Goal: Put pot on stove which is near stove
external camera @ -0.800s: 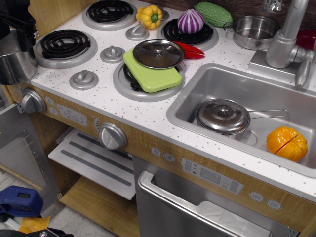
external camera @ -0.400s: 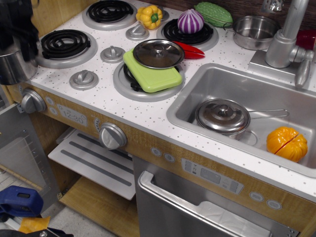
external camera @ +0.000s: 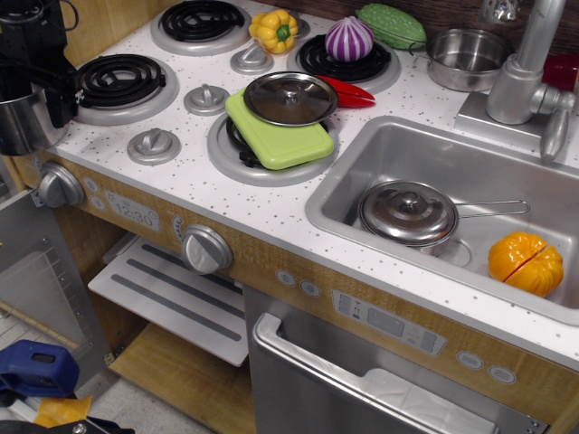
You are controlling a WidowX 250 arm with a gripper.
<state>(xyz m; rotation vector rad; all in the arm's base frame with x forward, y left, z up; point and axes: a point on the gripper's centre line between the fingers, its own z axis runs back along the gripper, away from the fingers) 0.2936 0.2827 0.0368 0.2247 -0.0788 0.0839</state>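
Observation:
The pot (external camera: 18, 122) is a shiny steel pot at the far left edge, beside the stove's left end and mostly cut off by the frame. My black gripper (external camera: 38, 86) comes down from the top left and is shut on the pot's rim, hiding its top. The stove (external camera: 194, 176) is a white speckled cooktop with four black coil burners. Its front-left burner (external camera: 119, 81) lies bare just right of the gripper. The back-left burner (external camera: 201, 20) is bare too.
A green board (external camera: 276, 136) with a steel lid (external camera: 290, 98) covers the front-right burner. A purple onion (external camera: 348, 39) sits on the back-right one. A yellow pepper (external camera: 274, 30), shallow pan (external camera: 468, 56) and faucet are on the counter, a lidded saucepan (external camera: 409, 214) and orange fruit (external camera: 526, 262) in the sink (external camera: 362, 158).
My gripper has come further into view and shifted right toward the front-left burner. It now covers more of the pot.

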